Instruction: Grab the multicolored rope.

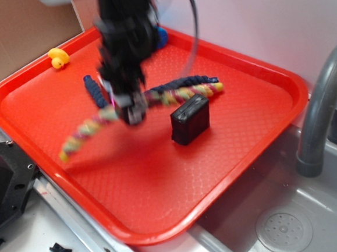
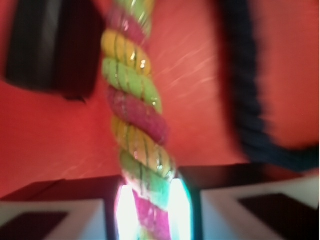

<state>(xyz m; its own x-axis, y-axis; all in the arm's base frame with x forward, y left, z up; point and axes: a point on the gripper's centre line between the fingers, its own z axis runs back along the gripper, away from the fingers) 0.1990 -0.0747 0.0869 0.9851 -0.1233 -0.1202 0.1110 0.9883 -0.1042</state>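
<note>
The multicolored rope (image 1: 185, 93), twisted yellow, pink and pale green, runs diagonally across the red tray (image 1: 231, 142). Its lower left end (image 1: 77, 137) hangs just above the tray, blurred. My gripper (image 1: 132, 108) is shut on the rope near its middle. In the wrist view the multicolored rope (image 2: 132, 107) rises from between the two glowing pads (image 2: 177, 210), pinched tight by my gripper (image 2: 150, 210). A dark navy rope (image 1: 92, 89) lies beside it, and the same navy rope (image 2: 250, 90) curves along the right of the wrist view.
A black box (image 1: 190, 119) stands on the tray right of the gripper, and shows as a black box (image 2: 50, 45) at the wrist view's upper left. A yellow duck (image 1: 58, 58) sits at the tray's far left. A grey faucet (image 1: 325, 97) and sink (image 1: 283, 228) lie to the right.
</note>
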